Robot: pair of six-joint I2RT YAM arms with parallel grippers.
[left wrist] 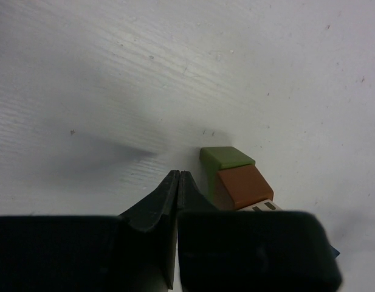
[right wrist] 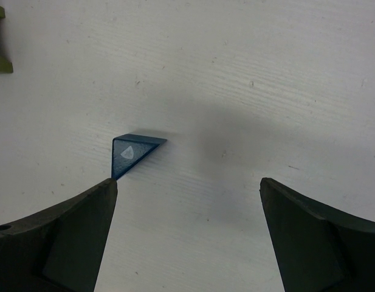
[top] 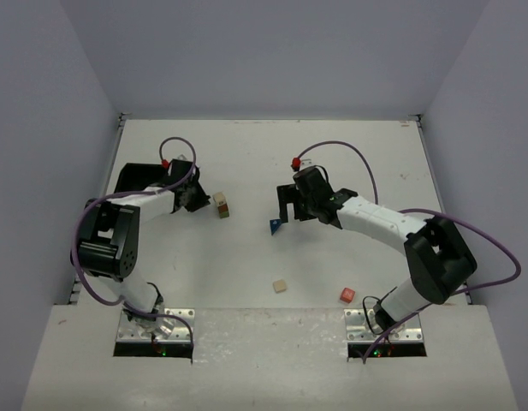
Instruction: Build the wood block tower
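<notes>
Wood block tower unbuilt, pieces spread over white table [top: 272, 154]: olive oblong [left wrist: 227, 157], red-brown block and tan cube [left wrist: 247, 185] together in that order left of centre, stacked or side by side hard to tell; blue wedge [right wrist: 134, 152] near centre; second tan cube [top: 280, 285] and red cube [top: 347, 294] nearer the bases, apart from each other and well apart from the rest. Left arm [top: 118, 231] folded sharply at the elbow near the table's left edge, forearm stretched rightward over black tray [top: 135, 175], wrist aimed at the olive oblong. Left claw [left wrist: 178, 177] clenched tight, fingers pressed flat together, gripping nothing, tip low over bare table just beside the olive oblong, red-brown block and tan cube, contact with them unclear. Right arm [top: 379, 221] raised from its base, elbow high at the right, forearm stretched leftward toward centre. Right claw [right wrist: 187, 182] released, fingers spread wide, empty, hovering above the table, blue wedge just ahead of one fingertip [right wrist: 105, 188], off to that side rather than between the fingers, not touching. Wedge lying flat, pale triangular mark on the facing side. Part of the olive oblong at the upper left edge of the right wrist view.
</notes>
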